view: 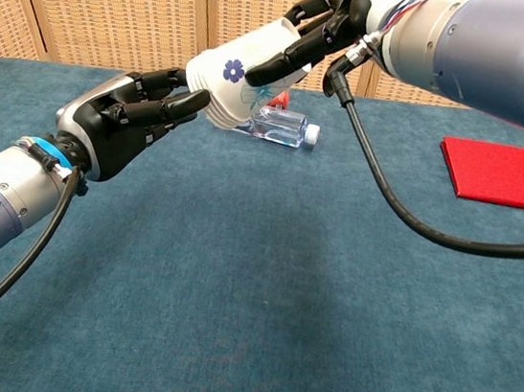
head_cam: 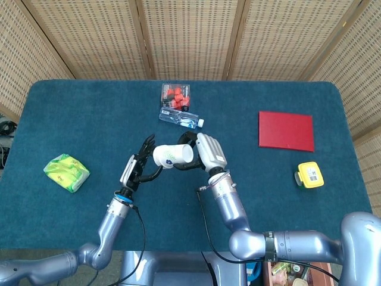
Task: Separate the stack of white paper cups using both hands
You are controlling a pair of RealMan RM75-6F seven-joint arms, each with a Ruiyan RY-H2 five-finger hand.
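Observation:
A stack of white paper cups with a blue flower print lies sideways in the air above the table's middle, its open end pointing left. My right hand grips the stack near its closed base, fingers wrapped over the wall. My left hand is just left of the stack with its fingers apart and reaching to the open end. Its fingertips are at or just touching that end, and nothing is held in it.
A clear water bottle and a pack of red items lie behind the cups. At the right are a red pad and a small yellow object. A green packet lies at the far left.

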